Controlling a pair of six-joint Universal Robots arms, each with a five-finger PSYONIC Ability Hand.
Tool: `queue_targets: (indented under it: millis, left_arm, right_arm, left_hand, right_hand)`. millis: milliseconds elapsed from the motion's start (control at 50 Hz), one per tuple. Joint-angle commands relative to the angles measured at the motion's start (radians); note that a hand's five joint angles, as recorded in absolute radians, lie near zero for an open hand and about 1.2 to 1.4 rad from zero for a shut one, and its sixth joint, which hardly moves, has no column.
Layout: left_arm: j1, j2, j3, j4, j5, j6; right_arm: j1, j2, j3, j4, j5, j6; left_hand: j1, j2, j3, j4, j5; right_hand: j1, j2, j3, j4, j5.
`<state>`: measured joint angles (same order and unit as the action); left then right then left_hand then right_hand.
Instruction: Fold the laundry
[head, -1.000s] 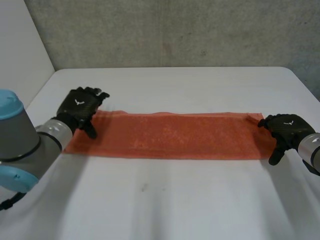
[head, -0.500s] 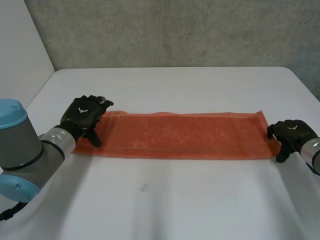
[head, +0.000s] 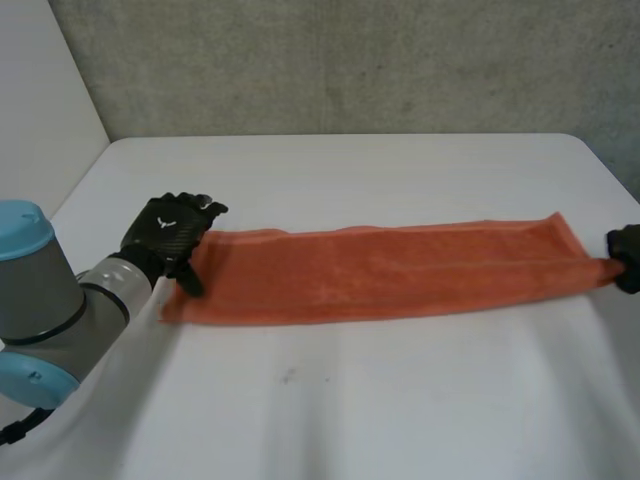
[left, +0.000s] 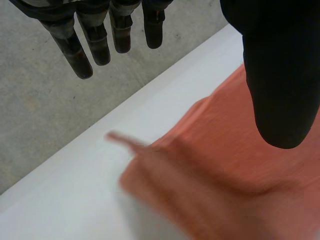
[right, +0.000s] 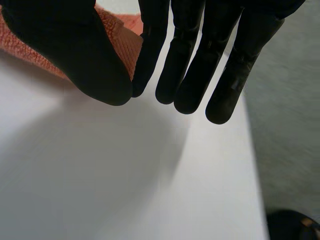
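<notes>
Orange cloth (head: 380, 272), laid along my counter (head: 350, 400). Left hand (head: 172, 228) at one end, fingers (left: 95, 42) straight, empty; right hand (head: 627, 260) pinches the other end.

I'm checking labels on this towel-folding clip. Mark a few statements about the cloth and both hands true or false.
1. The long orange terry cloth lies stretched out across the white table. True.
2. The right hand pinches the cloth's end between thumb and fingers. True.
3. The left hand is curled into a fist round the cloth. False: its fingers are straight.
4. The cloth is folded into a small square. False: it is one long strip.
5. Both hands are at the cloth's middle. False: one is at each end.
</notes>
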<state>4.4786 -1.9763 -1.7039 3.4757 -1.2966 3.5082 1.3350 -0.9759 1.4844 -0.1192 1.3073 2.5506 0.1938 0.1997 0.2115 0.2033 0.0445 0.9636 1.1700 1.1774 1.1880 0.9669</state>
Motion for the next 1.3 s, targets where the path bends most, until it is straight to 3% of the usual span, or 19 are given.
queue_targets:
  millis: [20, 180, 360, 500, 620, 780, 900, 940, 1000, 1080, 1120, 1180, 1220, 1300]
  left_arm:
    - [0.005, 0.002, -0.002, 0.003, -0.001, 0.000]
    - [0.004, 0.004, -0.003, 0.003, -0.003, 0.000]
    - [0.008, 0.019, -0.002, 0.002, -0.004, -0.002]
    - [0.021, 0.033, -0.002, 0.003, -0.004, -0.002]
    - [0.042, 0.043, 0.000, 0.003, -0.004, -0.006]
    - [0.057, 0.045, 0.003, 0.003, -0.004, -0.043]
    - [0.057, 0.045, 0.000, 0.003, -0.003, -0.052]
    - [0.050, 0.045, 0.001, 0.003, -0.003, -0.052]
    - [0.048, 0.045, 0.001, 0.003, -0.003, -0.052]
    - [0.015, 0.050, 0.004, 0.003, 0.000, -0.055]
    - [-0.016, 0.050, 0.012, 0.003, 0.000, -0.060]
    - [-0.102, 0.045, 0.039, 0.002, 0.003, -0.075]
    - [-0.108, 0.037, 0.044, 0.002, 0.003, -0.075]
    - [-0.171, -0.053, 0.099, -0.009, 0.010, -0.069]
  right_arm:
    - [-0.074, -0.004, -0.073, 0.023, 0.036, 0.004]
    - [-0.065, -0.020, -0.124, 0.053, 0.024, 0.054]
    - [0.316, -0.047, -0.254, 0.049, 0.018, 0.285]
    - [0.611, -0.021, -0.397, 0.046, 0.020, 0.336]
    - [0.870, 0.130, -0.551, 0.046, 0.021, 0.381]
    - [1.093, 0.350, -0.656, 0.059, 0.024, 0.382]
    - [1.130, 0.401, -0.671, 0.088, 0.040, 0.381]
    - [1.119, 0.369, -0.677, 0.105, 0.101, 0.384]
    - [1.116, 0.312, -0.664, 0.148, 0.177, 0.382]
    - [1.081, 0.249, -0.628, 0.197, 0.250, 0.378]
    - [0.996, 0.154, -0.523, 0.213, 0.283, 0.384]
    - [0.926, 0.071, -0.422, 0.204, 0.283, 0.385]
    - [0.830, -0.013, -0.295, 0.178, 0.254, 0.387]
    - [0.751, -0.061, -0.184, 0.156, 0.224, 0.387]
  left_hand:
    - [-0.016, -0.021, -0.033, -0.025, -0.041]
    - [-0.016, -0.021, -0.033, -0.025, -0.041]
    - [-0.010, -0.016, -0.027, -0.019, -0.035]
    - [-0.010, -0.016, -0.027, -0.019, -0.035]
    - [-0.010, -0.016, -0.027, -0.019, -0.035]
    - [-0.010, -0.016, -0.027, -0.019, -0.035]
    - [-0.010, -0.016, -0.027, -0.019, -0.035]
    - [-0.013, -0.018, -0.030, -0.022, -0.038]
    - [-0.013, -0.018, -0.030, -0.022, -0.038]
    - [-0.013, -0.018, -0.030, -0.022, -0.038]
    - [-0.010, -0.016, -0.027, -0.019, -0.035]
    - [0.052, 0.046, 0.034, 0.042, 0.027]
    - [0.070, 0.064, 0.052, 0.060, 0.044]
    - [0.231, 0.225, 0.213, 0.221, 0.205]
  right_hand:
    - [0.433, 0.226, 0.219, 0.208, 0.255]
    - [0.433, 0.226, 0.219, 0.208, 0.255]
    - [0.433, 0.226, 0.219, 0.208, 0.255]
    - [0.433, 0.226, 0.219, 0.208, 0.255]
    - [0.433, 0.226, 0.219, 0.208, 0.255]
    - [0.433, 0.226, 0.219, 0.208, 0.255]
    - [0.433, 0.226, 0.219, 0.208, 0.255]
    - [-0.571, -0.777, -0.785, -0.795, -0.749]
    - [-0.789, -0.995, -1.003, -1.013, -0.967]
    - [-0.789, -0.995, -1.003, -1.013, -0.967]
    - [-0.789, -0.995, -1.003, -1.013, -0.967]
    - [-0.789, -0.995, -1.003, -1.013, -0.967]
    - [-0.789, -0.995, -1.003, -1.013, -0.967]
    - [-0.789, -0.995, -1.003, -1.013, -0.967]
